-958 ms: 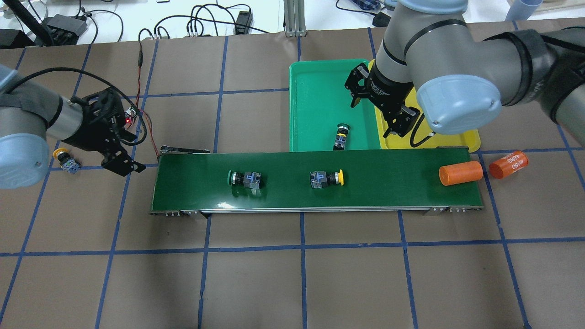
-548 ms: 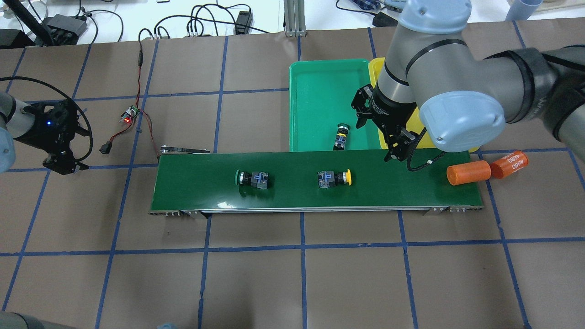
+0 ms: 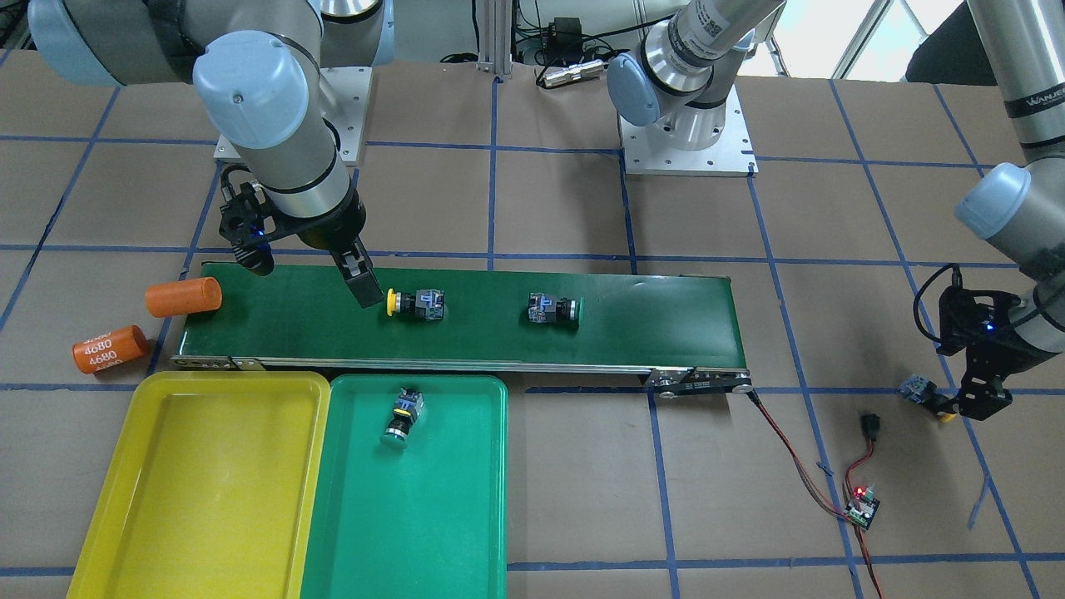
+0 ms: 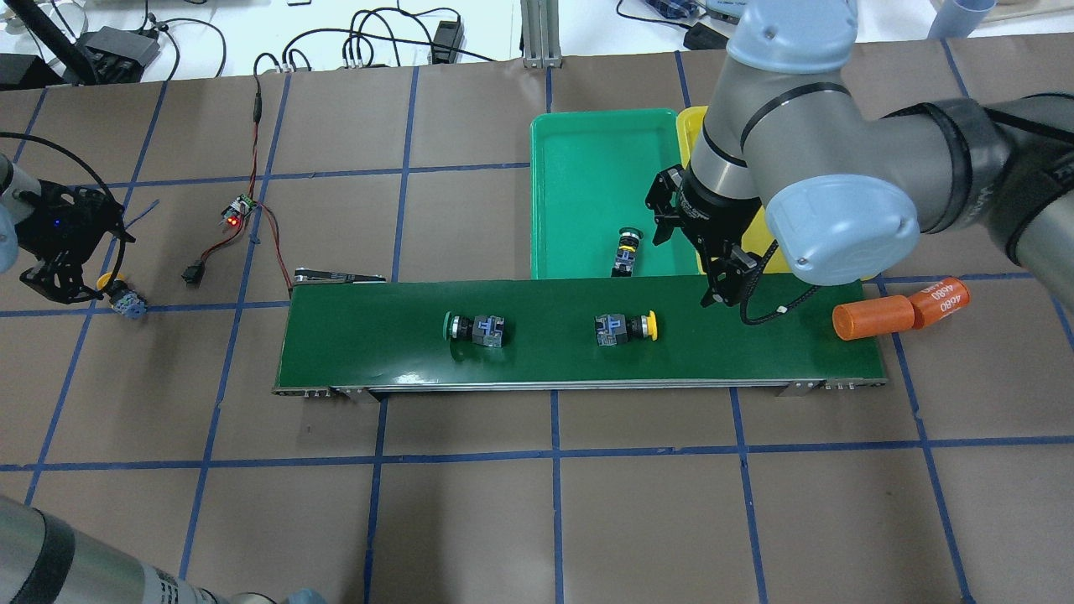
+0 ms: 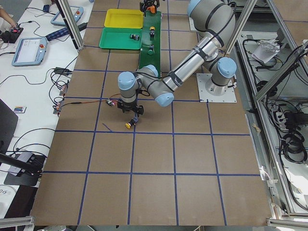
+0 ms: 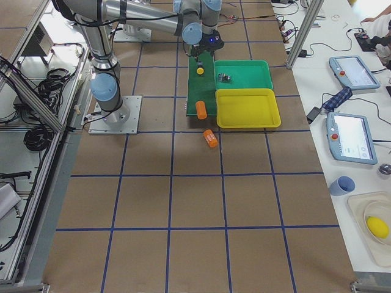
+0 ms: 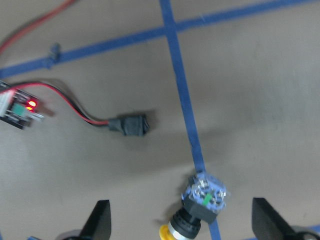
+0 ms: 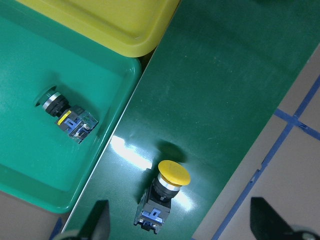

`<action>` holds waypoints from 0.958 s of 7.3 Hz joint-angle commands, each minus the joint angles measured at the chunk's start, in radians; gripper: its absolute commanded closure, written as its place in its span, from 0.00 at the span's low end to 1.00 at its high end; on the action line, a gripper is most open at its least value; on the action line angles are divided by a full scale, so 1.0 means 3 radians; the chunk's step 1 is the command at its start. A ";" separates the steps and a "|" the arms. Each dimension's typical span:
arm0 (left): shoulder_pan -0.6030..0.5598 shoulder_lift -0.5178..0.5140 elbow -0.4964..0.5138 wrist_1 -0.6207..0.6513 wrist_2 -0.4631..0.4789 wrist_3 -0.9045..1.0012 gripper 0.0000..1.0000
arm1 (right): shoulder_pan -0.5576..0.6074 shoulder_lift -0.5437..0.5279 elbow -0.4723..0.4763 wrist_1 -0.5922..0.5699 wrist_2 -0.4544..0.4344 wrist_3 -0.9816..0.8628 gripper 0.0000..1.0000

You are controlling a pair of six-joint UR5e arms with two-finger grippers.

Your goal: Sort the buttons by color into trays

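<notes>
The right hand (image 8: 182, 225) is hovering wide open above the belt (image 8: 225, 75), just beside the yellow button (image 8: 162, 195) lying on it; closing across its blocky body, not the round cap, looks safest.

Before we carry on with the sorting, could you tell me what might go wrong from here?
The yellow-capped button lies on its side on the glossy conveyor belt; its round cap might slip from the open right claw. The orange cylinder overhangs the belt's end and may fall off.

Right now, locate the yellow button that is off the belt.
Overhead view, far left: the yellow button lies on a blue tape line, well left of the conveyor belt.
</notes>
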 commanded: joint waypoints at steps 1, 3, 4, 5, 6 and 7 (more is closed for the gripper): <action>0.0105 -0.0167 -0.0020 0.0088 0.0016 0.0264 0.00 | 0.0007 0.0040 0.0121 -0.0072 0.0018 0.0158 0.00; 0.0105 -0.0223 -0.0005 0.0088 -0.0025 0.0356 0.14 | 0.0028 0.0315 0.0280 -0.0540 0.0008 0.0290 0.00; 0.0095 -0.0254 -0.0005 0.0078 -0.0030 0.0336 0.14 | 0.0033 0.0352 0.0285 -0.0538 0.0003 0.0337 0.00; 0.0074 -0.0249 -0.0020 0.0068 -0.0096 0.0336 0.20 | 0.0033 0.0367 0.0280 -0.0512 0.0003 0.0327 0.00; 0.0054 -0.0219 -0.0020 0.0042 -0.0137 0.0331 0.34 | 0.0033 0.0362 0.0280 -0.0502 0.0008 0.0332 0.00; 0.0059 -0.0219 -0.0036 0.0037 -0.0148 0.0336 0.50 | 0.0033 0.0367 0.0290 -0.0487 0.0003 0.0332 0.00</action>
